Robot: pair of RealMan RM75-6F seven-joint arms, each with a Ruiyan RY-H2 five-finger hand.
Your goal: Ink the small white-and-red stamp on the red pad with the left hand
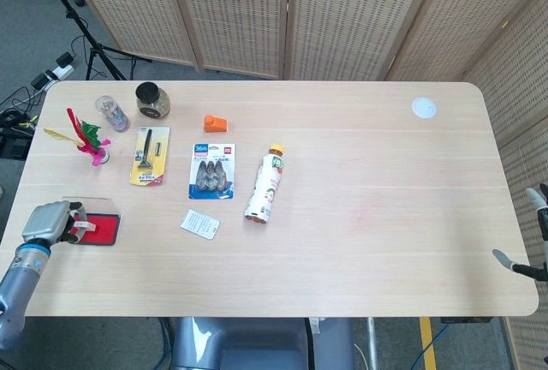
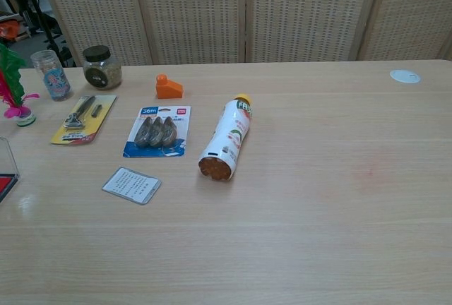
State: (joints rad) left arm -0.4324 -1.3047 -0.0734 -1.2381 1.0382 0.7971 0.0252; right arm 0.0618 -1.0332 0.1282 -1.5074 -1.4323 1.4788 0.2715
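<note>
The left hand (image 1: 47, 221) sits at the near left edge of the table (image 1: 385, 173), curled around the small white-and-red stamp (image 1: 82, 226). The stamp pokes out to the right of the hand, over the red pad (image 1: 101, 229), and seems to touch it, though it is too small to be sure. The pad's clear lid (image 1: 88, 205) stands open behind it. At the right edge, only the fingertips of the right hand (image 1: 529, 237) show; I cannot tell how it is held.
</note>
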